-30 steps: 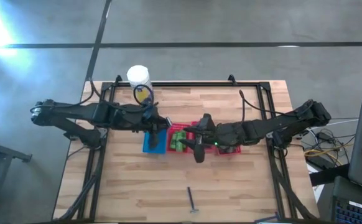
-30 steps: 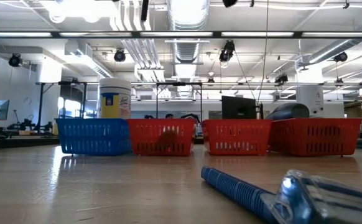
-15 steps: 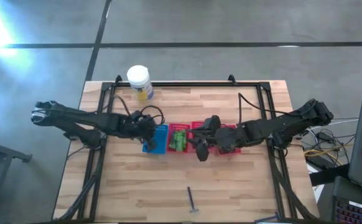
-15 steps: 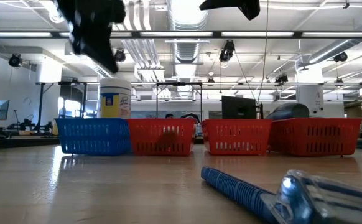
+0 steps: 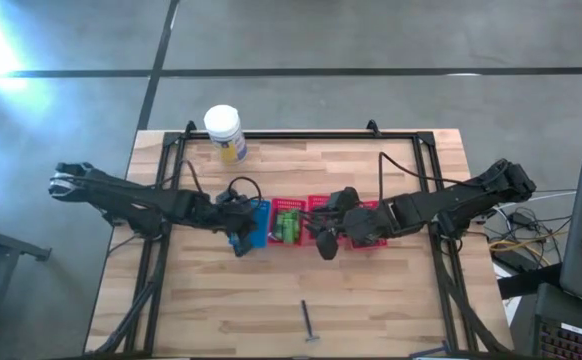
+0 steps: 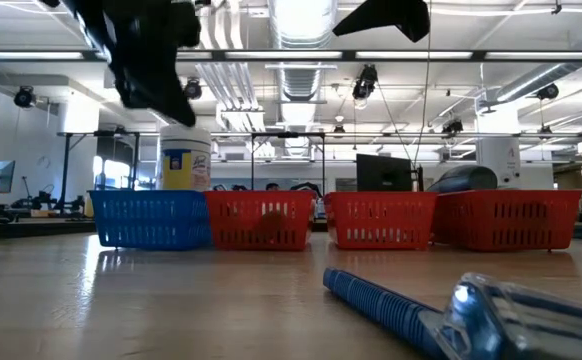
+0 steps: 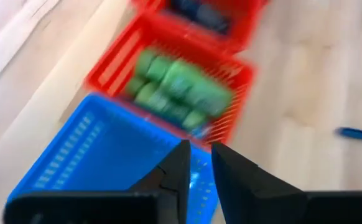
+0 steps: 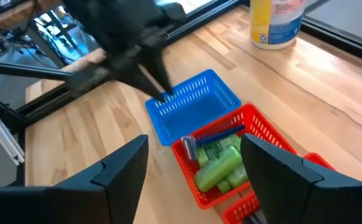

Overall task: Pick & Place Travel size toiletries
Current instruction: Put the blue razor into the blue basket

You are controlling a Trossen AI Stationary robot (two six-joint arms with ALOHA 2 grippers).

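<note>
Several green bottles (image 5: 288, 224) lie in a red basket (image 8: 196, 190), with a blue razor (image 8: 213, 135) lying across them. Beside it stands a blue basket (image 5: 256, 222). My left gripper (image 5: 241, 243) hangs over that basket's near edge, fingers (image 7: 180, 167) slightly open with nothing between them. My right gripper (image 5: 321, 245) hovers open above the red baskets' near side, holding nothing (image 8: 193, 180). Another razor (image 5: 309, 322) lies flat on the table near the front edge. Dark items (image 7: 199, 12) fill the second red basket.
A white jar with a yellow label (image 5: 223, 130) stands at the back left. Two more red baskets (image 5: 366, 226) continue the row to the right. The black frame rails (image 5: 271, 137) run along the table's edges. Bare wood lies between the baskets and the front razor.
My left gripper has sunk from over the baskets toward the blue basket's near edge, drawing back to the left and tipping down. My right gripper has tipped its wrist while sinking and shifting a little.
</note>
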